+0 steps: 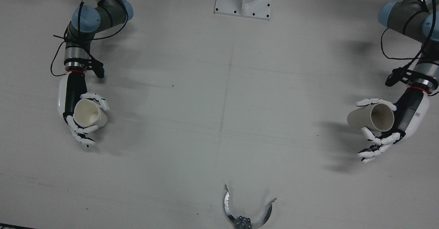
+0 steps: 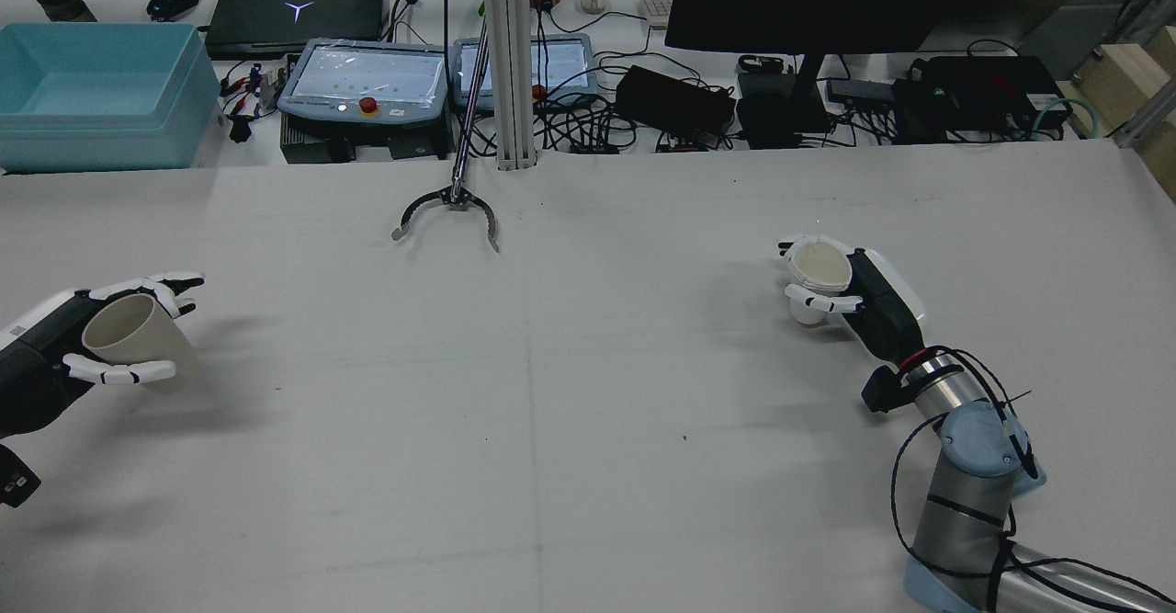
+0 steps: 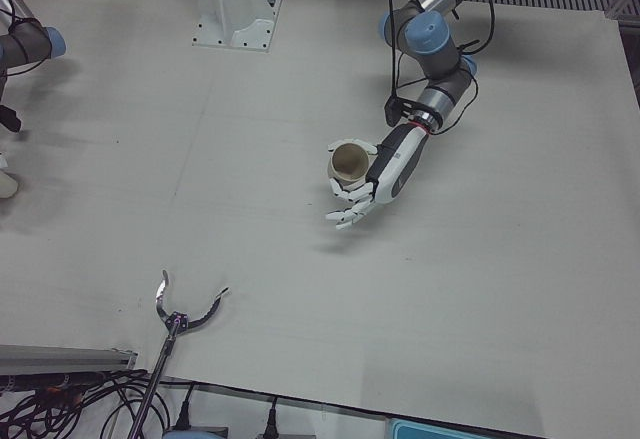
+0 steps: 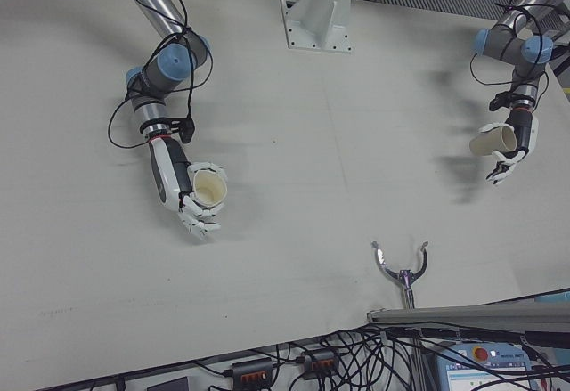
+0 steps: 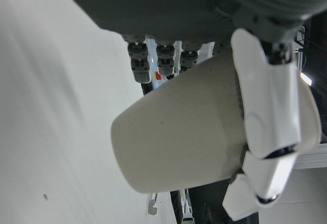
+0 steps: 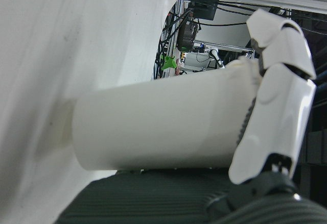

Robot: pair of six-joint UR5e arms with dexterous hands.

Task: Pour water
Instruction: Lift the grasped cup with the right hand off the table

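Observation:
My left hand (image 1: 410, 117) is shut on a white paper cup (image 1: 372, 118) and holds it above the table, roughly upright with its mouth up. The hand also shows in the rear view (image 2: 55, 346) and the left-front view (image 3: 385, 174), with the cup (image 3: 350, 162). My right hand (image 1: 70, 107) is shut on a second white paper cup (image 1: 90, 114), upright with its mouth up, low over the table. This cup also shows in the rear view (image 2: 818, 273) and the right-front view (image 4: 207, 189). The cups are far apart, at opposite sides of the table.
A metal claw tool (image 1: 245, 212) lies at the operators' edge, mid-table. A white pedestal (image 1: 243, 2) stands at the robot's edge. Beyond the table are a blue bin (image 2: 92, 94), tablets and cables.

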